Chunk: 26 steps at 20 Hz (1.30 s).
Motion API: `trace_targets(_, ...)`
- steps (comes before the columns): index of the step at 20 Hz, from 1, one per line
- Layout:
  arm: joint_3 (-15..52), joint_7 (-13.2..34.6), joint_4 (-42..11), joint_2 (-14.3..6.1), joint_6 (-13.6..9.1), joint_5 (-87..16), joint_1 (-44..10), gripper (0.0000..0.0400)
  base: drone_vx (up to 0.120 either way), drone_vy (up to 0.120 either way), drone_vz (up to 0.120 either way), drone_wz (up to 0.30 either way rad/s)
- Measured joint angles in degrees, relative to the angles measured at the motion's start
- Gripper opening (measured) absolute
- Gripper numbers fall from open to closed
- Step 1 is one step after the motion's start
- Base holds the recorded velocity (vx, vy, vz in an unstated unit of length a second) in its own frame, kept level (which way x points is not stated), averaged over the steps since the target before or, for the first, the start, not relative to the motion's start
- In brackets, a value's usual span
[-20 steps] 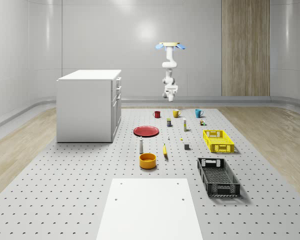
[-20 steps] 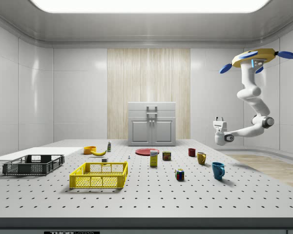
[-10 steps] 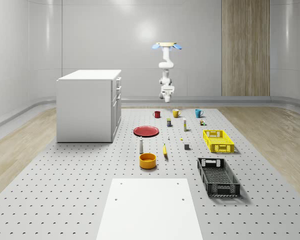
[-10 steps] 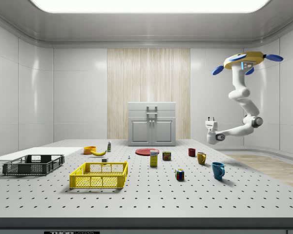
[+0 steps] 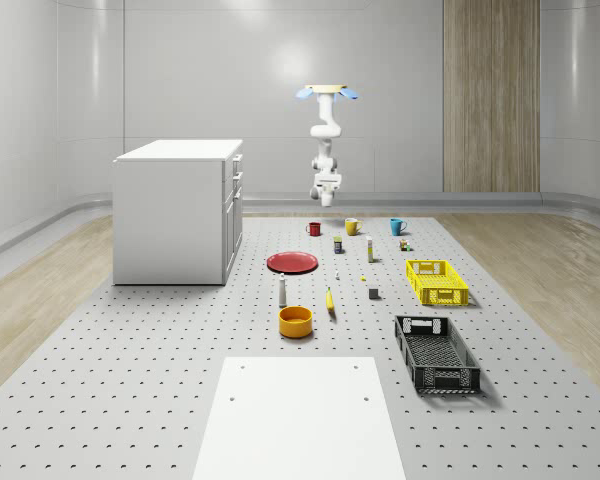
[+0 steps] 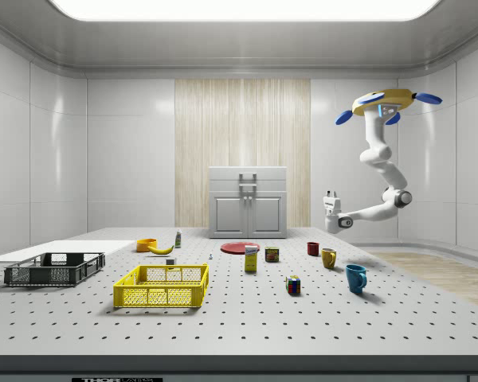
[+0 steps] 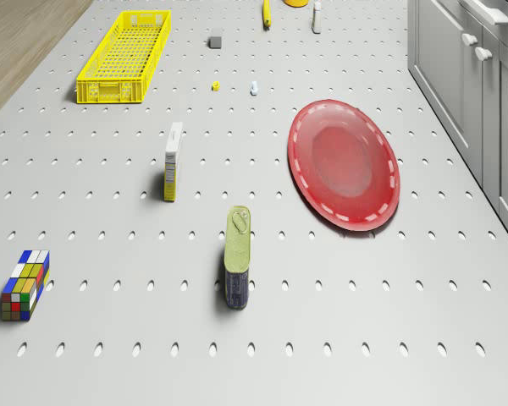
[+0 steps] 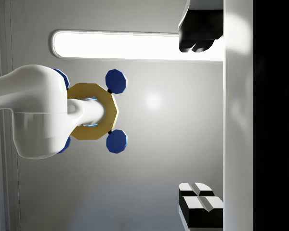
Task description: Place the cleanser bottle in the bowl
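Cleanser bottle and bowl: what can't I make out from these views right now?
- Bottle: too small in the whole-scene view to make out its cap or label.
- Bowl: cut off by the drone view's edge. In the side view the banana overlaps it and its own wall hides the inside.
- Gripper: under the hovering drone, pointing up; its line to the bottle is unclear.

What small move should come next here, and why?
Probably fly the drone toward the cleanser bottle. It hovers high over the table's far end, near the red mug, while the bottle stands beside the bowl, well away. The gripper is open and empty, pointing upward.
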Motion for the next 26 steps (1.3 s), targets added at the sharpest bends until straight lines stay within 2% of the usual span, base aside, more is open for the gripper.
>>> trace_targets(3,0.89,0.16,-0.13,-0.1,0.14,-1.24,-0.27,0.04,0.12,-0.107,0.0,0.0)
trace_targets(9,4.76,0.89,-0.74,-0.39,0.48,-6.7,-1.47,0.04,0.12,0.0,0.0,0.0)
trace_targets(13,10.45,2.02,-2.2,-0.82,0.86,-14.78,-3.27,0.04,0.12,0.0,0.0,0.0)
trace_targets(16,17.5,3.62,-5.16,-1.55,1.36,-25.0,-5.6,0.04,0.12,0.0,0.0,0.0)
trace_targets(19,27.2,6.49,-11.42,-2.98,2.11,-39.88,-9.19,0.04,0.12,0.0,0.0,0.0)
trace_targets(22,38.23,11.47,-21.58,-5.22,2.54,-58.67,-14.46,0.04,0.12,0.0,0.0,0.0)
trace_targets(24,45.13,16.07,-29.16,-6.9,1.91,-71.73,-19.19,0.04,0.12,0.0,0.0,0.0)
trace_targets(26,51.05,21.22,-35.77,-8.53,0.19,-83.56,-24.91,0.04,0.12,0.0,0.0,0.0)
